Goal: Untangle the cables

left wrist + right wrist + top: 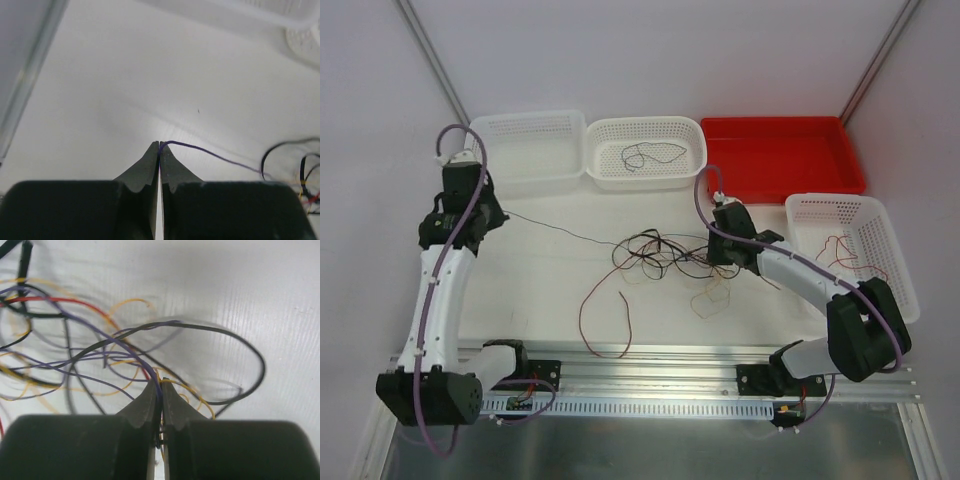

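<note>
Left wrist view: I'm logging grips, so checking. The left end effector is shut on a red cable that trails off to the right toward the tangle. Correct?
Only the colour is wrong. The left wrist view shows the left end effector shut on a purple cable, not a red one. It does trail off to the right toward the tangle of cables.

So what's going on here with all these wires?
Two robot arms are working on a tangle of cables mid-table. The left fingers are shut on one purple wire, drawn out straight to the left of the tangle. The right fingers are shut on strands at the tangle's right edge. A dark cable lies in the middle basket, and a red cable in the right basket.
</note>
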{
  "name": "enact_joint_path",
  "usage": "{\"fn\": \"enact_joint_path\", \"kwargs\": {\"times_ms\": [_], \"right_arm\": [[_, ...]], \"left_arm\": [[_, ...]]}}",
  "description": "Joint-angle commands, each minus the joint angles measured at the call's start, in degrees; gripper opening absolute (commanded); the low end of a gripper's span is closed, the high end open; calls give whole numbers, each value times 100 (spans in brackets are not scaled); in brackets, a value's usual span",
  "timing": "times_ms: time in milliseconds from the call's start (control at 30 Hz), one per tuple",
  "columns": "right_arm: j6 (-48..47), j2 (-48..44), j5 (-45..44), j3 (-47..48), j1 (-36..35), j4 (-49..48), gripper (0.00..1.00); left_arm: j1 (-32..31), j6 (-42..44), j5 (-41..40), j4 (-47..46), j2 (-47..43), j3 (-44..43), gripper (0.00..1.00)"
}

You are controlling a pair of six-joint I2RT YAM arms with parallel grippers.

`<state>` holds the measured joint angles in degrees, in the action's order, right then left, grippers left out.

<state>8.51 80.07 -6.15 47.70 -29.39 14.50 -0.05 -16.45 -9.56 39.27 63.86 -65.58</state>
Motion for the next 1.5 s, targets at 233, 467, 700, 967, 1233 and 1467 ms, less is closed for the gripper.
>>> {"fn": "enact_joint_path", "kwargs": {"times_ms": [233, 467, 700, 967, 1233, 1467], "right_arm": [[-52, -203, -387, -367, 275, 246, 6], [54, -159, -457, -464, 601, 378, 8], [45, -229, -124, -446, 627, 308, 16], [-244, -764, 185, -156, 478, 606, 44], [-640, -1512, 70, 353, -5, 1309, 82], [-702, -2048, 369, 231, -111, 1284, 88]], "left_arm": [[700, 422, -1433, 626, -743, -2500, 0], [726, 757, -2199, 767, -453, -3514, 0], [726, 432, -189, 626, -295, -2251, 0], [709, 221, 1404, -103, 749, -632, 22], [717, 247, 1245, -95, 1252, -316, 90], [-1228, 625, 1440, -296, 1261, -183, 93]]}}
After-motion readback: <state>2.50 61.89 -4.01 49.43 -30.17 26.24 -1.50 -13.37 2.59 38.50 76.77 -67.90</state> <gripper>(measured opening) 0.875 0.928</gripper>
